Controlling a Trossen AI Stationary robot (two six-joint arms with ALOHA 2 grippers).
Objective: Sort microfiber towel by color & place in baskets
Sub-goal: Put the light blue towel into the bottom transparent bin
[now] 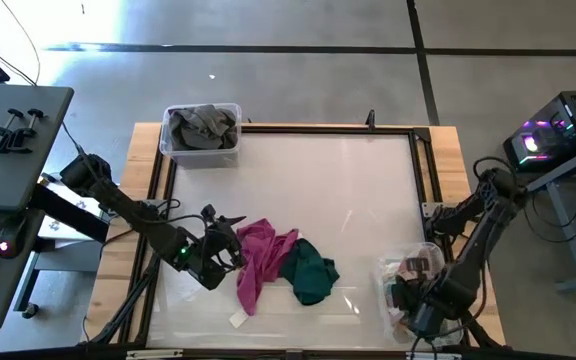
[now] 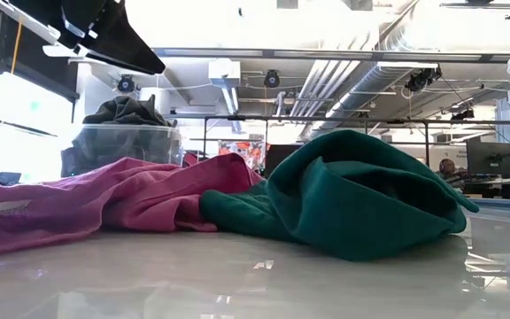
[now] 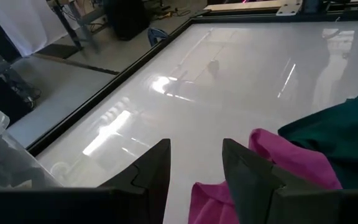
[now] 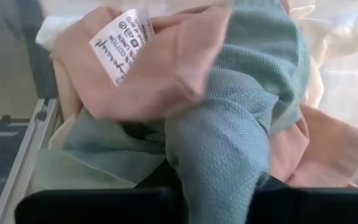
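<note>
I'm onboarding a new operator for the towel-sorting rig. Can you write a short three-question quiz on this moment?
1. True or false: the pink towel and the green towel touch each other.
2. What fills the small tub at the table's far left corner?
3. Which gripper is over the tub at the near right: A left gripper, B right gripper?

Key: 1 true; 2 grey towels; 3 B.

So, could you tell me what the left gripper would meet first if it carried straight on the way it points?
Probably bare table. The left gripper stands open, the pink towel just off to one side of its line, the green towel beyond that; depth is hard to judge.
</note>
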